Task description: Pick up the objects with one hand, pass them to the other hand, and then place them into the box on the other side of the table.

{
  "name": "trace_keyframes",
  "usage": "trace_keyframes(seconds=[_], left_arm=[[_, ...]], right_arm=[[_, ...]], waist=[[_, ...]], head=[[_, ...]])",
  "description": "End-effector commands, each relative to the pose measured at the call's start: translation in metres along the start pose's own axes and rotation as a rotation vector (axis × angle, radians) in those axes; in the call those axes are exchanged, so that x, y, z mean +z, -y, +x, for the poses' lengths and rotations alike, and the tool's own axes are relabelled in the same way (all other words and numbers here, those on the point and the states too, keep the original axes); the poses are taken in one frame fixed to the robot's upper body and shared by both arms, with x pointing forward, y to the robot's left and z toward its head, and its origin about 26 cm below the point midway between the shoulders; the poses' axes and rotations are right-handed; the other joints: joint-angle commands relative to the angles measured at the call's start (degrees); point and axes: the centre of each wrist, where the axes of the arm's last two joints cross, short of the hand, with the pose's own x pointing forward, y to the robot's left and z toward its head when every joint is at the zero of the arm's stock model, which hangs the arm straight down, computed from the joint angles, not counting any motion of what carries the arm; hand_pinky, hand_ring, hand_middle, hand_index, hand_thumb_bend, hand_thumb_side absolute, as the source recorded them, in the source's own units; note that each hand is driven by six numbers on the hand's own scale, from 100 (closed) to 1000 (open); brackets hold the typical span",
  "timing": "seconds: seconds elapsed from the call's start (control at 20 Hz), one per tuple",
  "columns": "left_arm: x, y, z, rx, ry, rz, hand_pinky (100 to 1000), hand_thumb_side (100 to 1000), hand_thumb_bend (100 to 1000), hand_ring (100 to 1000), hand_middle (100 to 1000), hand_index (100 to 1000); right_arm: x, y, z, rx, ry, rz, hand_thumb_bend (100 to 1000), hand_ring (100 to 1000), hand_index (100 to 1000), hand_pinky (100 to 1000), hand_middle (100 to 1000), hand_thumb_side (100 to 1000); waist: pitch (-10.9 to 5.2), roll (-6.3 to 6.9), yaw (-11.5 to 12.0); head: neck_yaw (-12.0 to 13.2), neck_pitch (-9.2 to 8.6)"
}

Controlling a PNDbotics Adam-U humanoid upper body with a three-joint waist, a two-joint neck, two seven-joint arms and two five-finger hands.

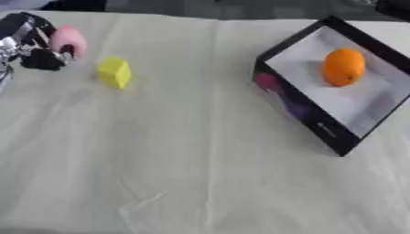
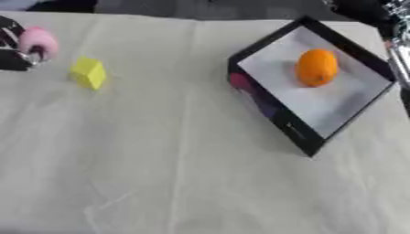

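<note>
The left hand sits at the far left corner of the table, its dark fingers curled round a pink object that shows on the hand's right side; the object looks rounded and soft-edged, but what it is cannot be made out. Just to the right of that hand, apart from it and lying on the cloth, is a yellow block, slightly tilted, with a short shadow beneath. The pink object is nearer the table's far edge than the block. Across the table, on the right side, stands the black-rimmed box, turned at an angle so one corner points toward the near edge; its pale floor holds an orange, which rests in the far half of the box, away from the walls. The box's near outer wall carries purple and pink print. Of the right arm only a dark and silver part shows at the upper right corner in the right eye view, beside the box's far corner; whether the right hand is open or closed cannot be told. Between the yellow block and the box the white tablecloth spreads wide and bare, with faint creases near the bottom, and the whole near half of the table is open room
</note>
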Motion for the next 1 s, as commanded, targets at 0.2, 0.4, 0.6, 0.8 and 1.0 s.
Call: trace_keyframes(seconds=[0.2,0.4,0.6,0.8,1.0], left_arm=[[0.011,-0.009,0.029,-0.023,0.13,0.08,748,202,189,606,639,621],[0.014,-0.004,0.046,-0.016,0.201,0.102,747,203,188,595,636,621],[0.016,0.002,0.058,0.004,0.249,0.116,746,204,188,587,633,619],[0.017,0.01,0.068,0.015,0.292,0.133,745,202,189,581,631,618],[0.02,0.016,0.077,0.018,0.339,0.148,743,203,189,575,628,616]], right_arm=[[-0.013,-0.015,0.039,0.012,0.121,0.091,100,789,838,870,821,415],[-0.021,-0.033,0.054,0.018,0.167,0.155,100,791,839,871,823,412],[-0.028,-0.051,0.065,0.032,0.195,0.221,100,793,841,873,824,419],[-0.034,-0.07,0.069,0.051,0.206,0.286,100,796,843,874,826,425],[-0.038,-0.089,0.072,0.06,0.218,0.336,100,799,846,874,832,429]], waist=[[-2.87,0.24,0.19],[-3.0,0.15,0.47],[-3.05,-0.08,0.72],[-3.06,-0.37,1.0],[-3.11,-0.59,1.19]], head=[[-0.88,0.23],[-1.2,-0.04],[-1.42,-0.22],[-1.82,-0.12],[-2.71,0.28]])
